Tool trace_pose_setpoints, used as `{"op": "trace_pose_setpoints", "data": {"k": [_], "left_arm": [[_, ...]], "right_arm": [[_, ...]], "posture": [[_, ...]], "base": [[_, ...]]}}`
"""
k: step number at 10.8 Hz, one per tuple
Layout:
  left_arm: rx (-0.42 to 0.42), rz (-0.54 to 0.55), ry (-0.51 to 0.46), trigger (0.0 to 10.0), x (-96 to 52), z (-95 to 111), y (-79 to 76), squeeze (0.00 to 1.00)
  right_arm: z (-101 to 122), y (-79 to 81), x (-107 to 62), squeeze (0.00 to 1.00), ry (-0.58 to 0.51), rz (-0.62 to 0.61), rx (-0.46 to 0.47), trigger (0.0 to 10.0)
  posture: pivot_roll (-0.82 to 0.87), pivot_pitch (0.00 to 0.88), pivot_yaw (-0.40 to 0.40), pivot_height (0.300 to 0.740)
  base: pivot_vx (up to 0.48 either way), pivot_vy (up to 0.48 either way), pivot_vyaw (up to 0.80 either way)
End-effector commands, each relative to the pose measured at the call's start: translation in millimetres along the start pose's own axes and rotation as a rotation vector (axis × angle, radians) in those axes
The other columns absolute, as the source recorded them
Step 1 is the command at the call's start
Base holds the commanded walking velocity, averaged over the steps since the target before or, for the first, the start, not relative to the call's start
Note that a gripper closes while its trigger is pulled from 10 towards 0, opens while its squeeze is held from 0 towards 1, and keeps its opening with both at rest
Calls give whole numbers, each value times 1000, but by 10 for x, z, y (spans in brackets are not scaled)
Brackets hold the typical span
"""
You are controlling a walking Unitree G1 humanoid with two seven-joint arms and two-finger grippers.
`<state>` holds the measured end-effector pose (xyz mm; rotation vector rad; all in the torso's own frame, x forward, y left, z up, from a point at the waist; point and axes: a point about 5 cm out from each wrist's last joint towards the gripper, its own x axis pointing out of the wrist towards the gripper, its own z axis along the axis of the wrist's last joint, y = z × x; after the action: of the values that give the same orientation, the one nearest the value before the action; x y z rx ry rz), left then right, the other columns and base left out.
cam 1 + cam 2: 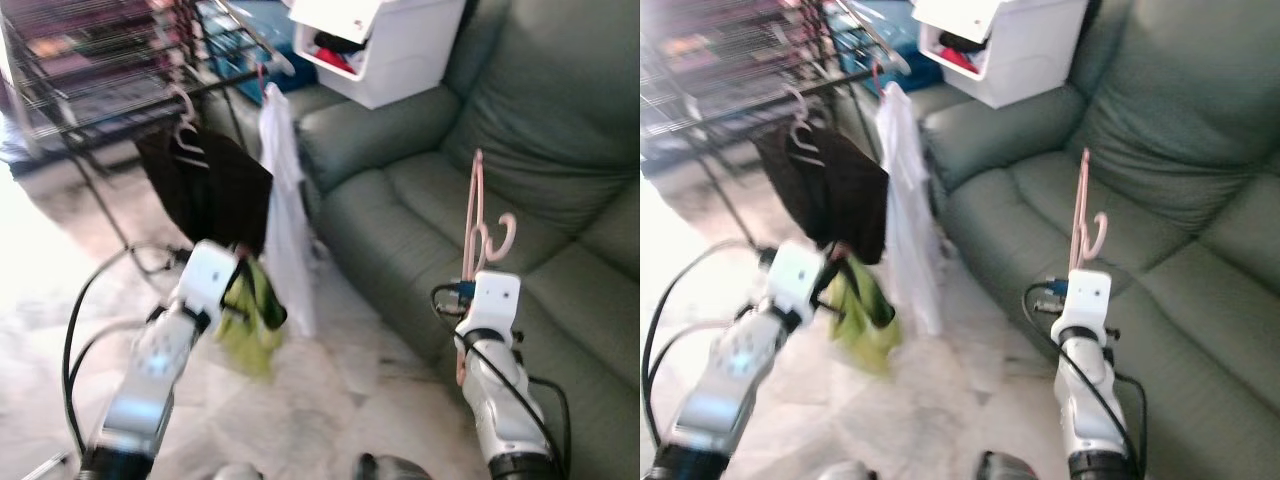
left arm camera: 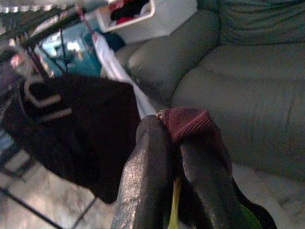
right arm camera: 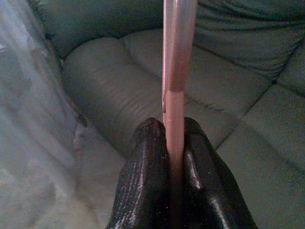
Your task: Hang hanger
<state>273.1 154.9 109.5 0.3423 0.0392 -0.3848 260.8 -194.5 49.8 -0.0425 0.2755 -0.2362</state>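
Right gripper [image 3: 174,138] clamps pink hanger [image 1: 474,225] upright, hook free for the rack [image 1: 100,70]; left gripper [image 2: 174,143] pinches a maroon-and-green garment [image 1: 250,315] clear of it.

A lived-in home on laundry day, by every sign in the room: a large green sofa [image 1: 480,190] with deep cushions runs along one side, and a white plastic storage bin [image 1: 385,45] (clothes spilling from its open front) rests on the sofa's arm. Beside it stands a wire drying rack [image 1: 95,70], with a black garment [image 1: 205,190] and a white garment [image 1: 285,215] hanging from it on hangers. A yellow-green cloth [image 1: 250,315] hangs low near the pale marble-patterned floor [image 1: 330,400]. Bright daylight washes in across the floor from the rack's side of the room.
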Motion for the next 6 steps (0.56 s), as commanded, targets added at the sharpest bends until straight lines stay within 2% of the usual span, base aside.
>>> {"op": "trace_pose_setpoints", "data": {"k": [1, 2, 4, 6], "left_arm": [[29, -16, -15, 10000, 39, 52, 15, 0], [14, -10, -29, 10000, 63, 106, 17, 0], [-12, -15, -13, 10000, 15, 49, -72, 0], [-52, -19, 12, 10000, -48, 9, -59, 0]], "right_arm": [[39, 12, -3, 0, -24, -11, 4, 10000], [103, 31, 9, 0, -58, -7, -19, 10000], [69, -9, -29, 0, -43, -5, -19, 10000], [17, -59, -64, 0, -17, -6, -6, 10000]], "posture": [[-20, 33, 78, 740], [-32, 53, 77, 740], [-33, 69, 35, 740], [-17, 72, -5, 740]], "base": [[0, 0, 0], [0, 0, 0], [0, 0, 0], [0, 0, -619]]}}
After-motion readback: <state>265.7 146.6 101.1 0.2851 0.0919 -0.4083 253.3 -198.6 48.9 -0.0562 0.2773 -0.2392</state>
